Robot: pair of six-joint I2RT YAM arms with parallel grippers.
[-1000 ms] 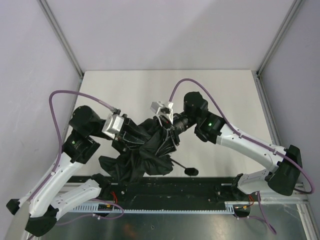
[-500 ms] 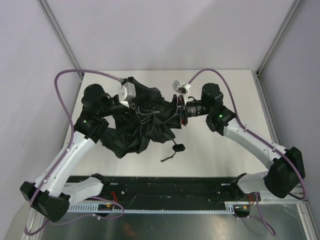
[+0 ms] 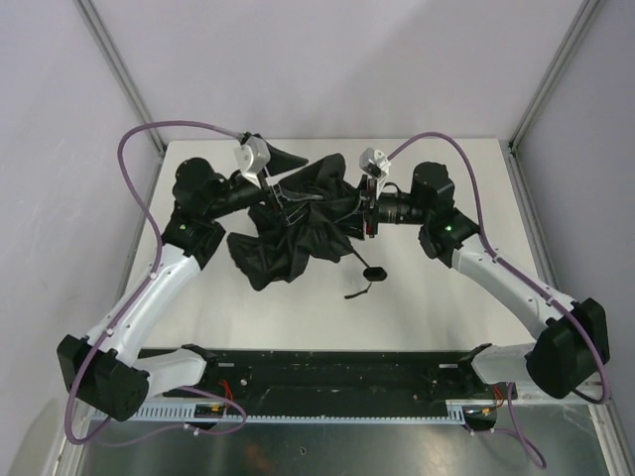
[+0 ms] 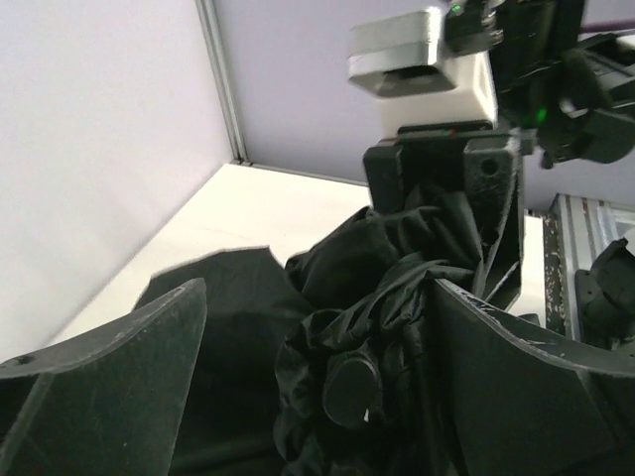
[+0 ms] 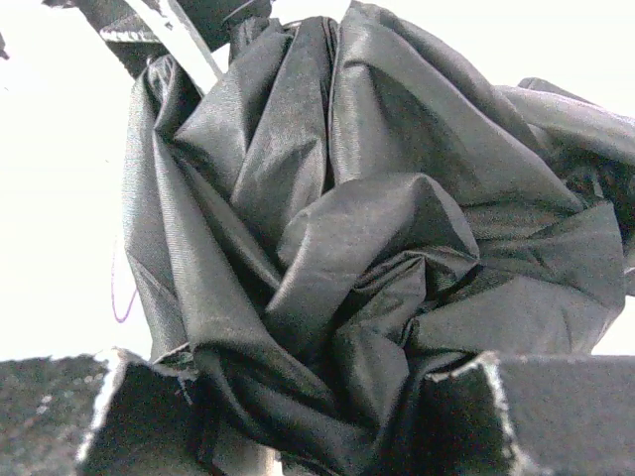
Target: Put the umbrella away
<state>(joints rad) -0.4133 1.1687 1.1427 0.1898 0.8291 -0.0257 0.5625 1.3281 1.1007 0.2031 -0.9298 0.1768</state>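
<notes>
**Black cloth bunched between two arms, only the right one gripping**

The umbrella (image 3: 298, 233) is a crumpled black bundle over the far middle of the table (image 3: 446, 178), between the two arms. I cannot tell whether its lower folds touch the surface. Its knob handle (image 3: 375, 273) sits on the near side, under the bundle's right end, with the wrist strap (image 3: 357, 290) trailing. The long axis therefore slants from the canopy back toward the bases.

The right gripper (image 3: 357, 213) clamps a fold of canopy at the right end. The left gripper (image 4: 317, 307) is spread wide at the left end. Cloth lies between its fingers (image 4: 109, 377), but neither presses it. The fabric is straight ahead of those fingers, so a fresh hold would likely fall to them.
</notes>
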